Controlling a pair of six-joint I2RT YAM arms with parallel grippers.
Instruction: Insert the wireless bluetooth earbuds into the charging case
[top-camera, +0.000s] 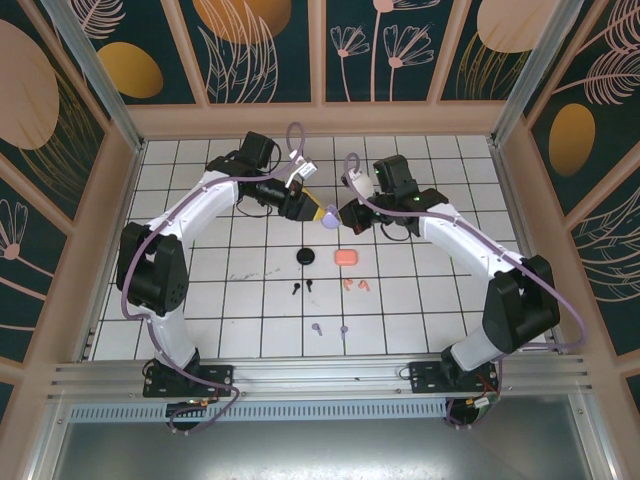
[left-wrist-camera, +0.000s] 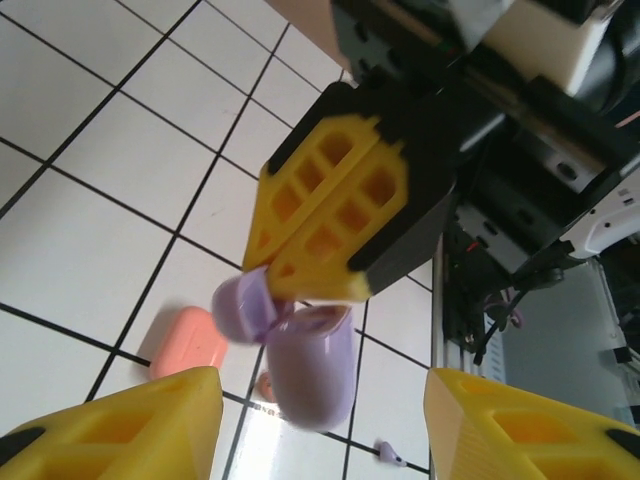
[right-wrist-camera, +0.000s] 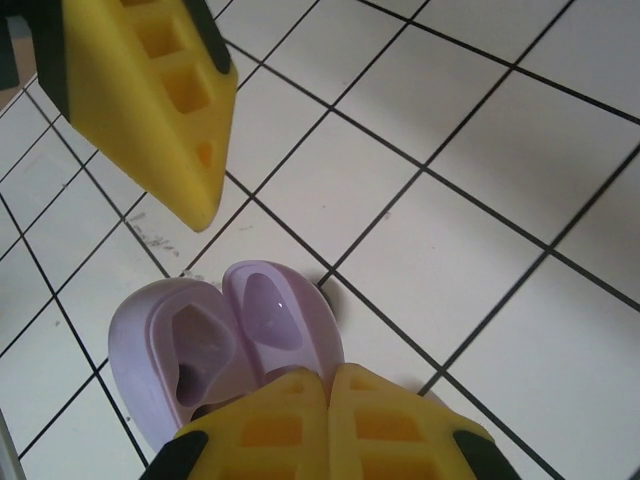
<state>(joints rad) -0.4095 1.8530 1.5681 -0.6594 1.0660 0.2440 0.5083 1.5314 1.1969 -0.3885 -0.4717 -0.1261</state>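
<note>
The lilac charging case (top-camera: 332, 218) hangs open above the middle of the table. My right gripper (right-wrist-camera: 328, 372) is shut on its lid, and its body (right-wrist-camera: 185, 345) with two hollow sockets faces the right wrist camera. In the left wrist view the case (left-wrist-camera: 312, 372) dangles below the right gripper's yellow fingers (left-wrist-camera: 335, 205). My left gripper (left-wrist-camera: 320, 430) is open, with its fingertips either side of the case and apart from it. On the tiles lie two lilac earbuds (top-camera: 318, 327), two salmon-pink earbuds (top-camera: 354, 287) and two black earbuds (top-camera: 302, 286).
A salmon-pink case (top-camera: 346, 257) and a black case (top-camera: 307, 257) lie on the tiles below the two grippers. The pink case (left-wrist-camera: 187, 340) also lies under the left gripper in the left wrist view. Wooden walls (top-camera: 320, 118) ring the tiled table.
</note>
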